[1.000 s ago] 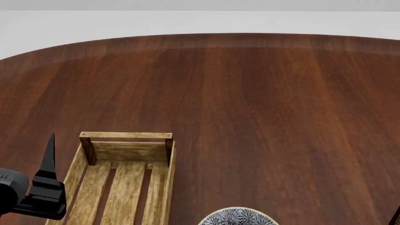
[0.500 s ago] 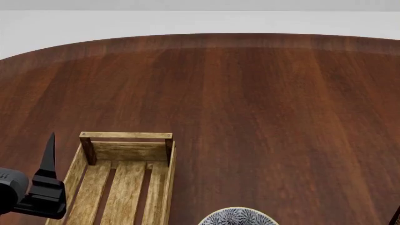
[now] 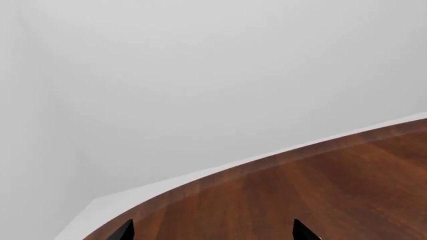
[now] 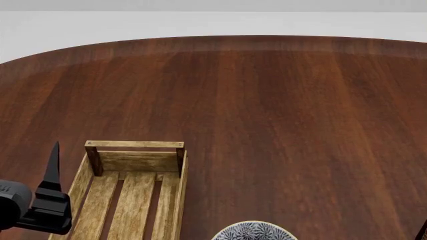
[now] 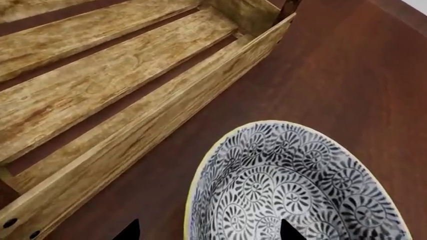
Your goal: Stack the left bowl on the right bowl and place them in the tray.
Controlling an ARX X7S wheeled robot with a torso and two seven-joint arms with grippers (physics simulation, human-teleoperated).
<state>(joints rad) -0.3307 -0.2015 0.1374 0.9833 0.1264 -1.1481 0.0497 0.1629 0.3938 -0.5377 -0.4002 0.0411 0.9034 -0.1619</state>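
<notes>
Nearby, patterned bowl (image 5: 293, 185) beside tray (image 5: 133, 125) (apart), table (image 4: 280, 110)

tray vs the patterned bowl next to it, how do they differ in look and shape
The tray is a rectangular light-wood crate with a slatted bottom and straight plank sides; the bowl is round and curved. The tray shows plain wood grain, the bowl a dense dark floral pattern on white. Both sit on the dark wooden table, side by side without touching, and what shows of each is empty.

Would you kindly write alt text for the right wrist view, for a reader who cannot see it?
A patterned bowl sits on a dark wooden table, just beside the tray, a light-wood slatted crate with nothing visible inside. Two dark tips of the right tool flank the bowl's near rim, open.
</notes>
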